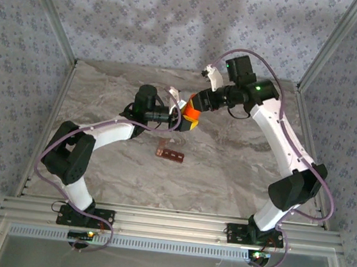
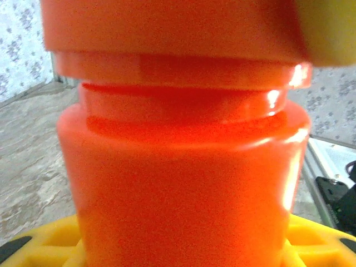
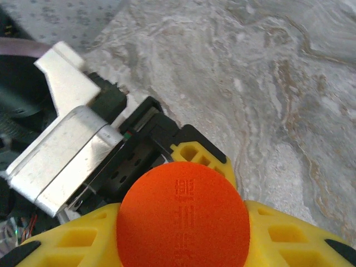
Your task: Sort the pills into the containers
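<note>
Above the middle of the marbled table (image 1: pixel 98 163), the two arms meet around an orange bottle (image 1: pixel 191 114) that is held up off the surface. From the overhead view the left claw (image 1: pixel 185 121) reaches in from the left and the right claw (image 1: pixel 199 102) from the far right. The left claw is closed on the body of the bottle: in its own camera the bottle (image 2: pixel 183 167) rises between the yellow fingers (image 2: pixel 47 239) with no gap on either side. The right claw (image 3: pixel 181 247) is clamped on the bottle's round cap (image 3: pixel 181 219), seen end-on with a yellow finger snug against each side. The containers (image 1: pixel 170 153), a small red-brown strip, lie flat on the table nearer the arm bases, apart from both claws and touched by neither.
</note>
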`<action>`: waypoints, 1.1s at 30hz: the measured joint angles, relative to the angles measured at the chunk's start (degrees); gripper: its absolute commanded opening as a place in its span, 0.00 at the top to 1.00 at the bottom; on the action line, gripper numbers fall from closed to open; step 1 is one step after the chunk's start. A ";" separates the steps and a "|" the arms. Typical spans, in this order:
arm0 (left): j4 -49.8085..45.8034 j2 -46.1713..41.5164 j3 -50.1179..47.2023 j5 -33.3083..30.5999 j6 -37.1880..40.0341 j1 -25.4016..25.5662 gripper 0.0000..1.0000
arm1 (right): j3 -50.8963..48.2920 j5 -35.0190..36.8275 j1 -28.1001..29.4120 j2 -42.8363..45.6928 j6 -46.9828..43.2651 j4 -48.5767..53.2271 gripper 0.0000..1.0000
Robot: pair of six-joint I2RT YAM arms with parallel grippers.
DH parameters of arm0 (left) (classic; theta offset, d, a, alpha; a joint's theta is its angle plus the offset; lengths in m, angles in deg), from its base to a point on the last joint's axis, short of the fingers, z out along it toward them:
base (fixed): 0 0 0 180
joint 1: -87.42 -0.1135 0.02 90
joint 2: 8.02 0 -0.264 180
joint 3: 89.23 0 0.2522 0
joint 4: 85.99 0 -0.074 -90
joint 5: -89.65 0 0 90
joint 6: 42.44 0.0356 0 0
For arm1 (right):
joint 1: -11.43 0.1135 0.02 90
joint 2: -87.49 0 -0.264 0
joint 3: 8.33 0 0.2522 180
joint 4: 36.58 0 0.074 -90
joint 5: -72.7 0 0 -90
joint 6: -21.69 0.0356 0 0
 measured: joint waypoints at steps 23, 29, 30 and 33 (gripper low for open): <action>-3.21 0.00 -1.49 -6.01 0.90 0.00 1.00 | -3.85 3.43 0.46 -1.11 16.28 -5.18 0.54; -1.81 0.00 -1.64 -6.16 0.90 0.17 1.00 | -3.63 0.50 -0.87 -1.11 17.49 -5.18 0.45; -1.57 0.00 -1.64 -6.14 0.90 0.17 1.00 | -3.56 0.04 -1.09 -1.11 17.64 -5.18 0.42; -0.44 0.00 -1.64 -6.14 0.90 0.37 1.00 | -3.48 -1.03 -1.49 -1.11 18.23 -5.09 0.32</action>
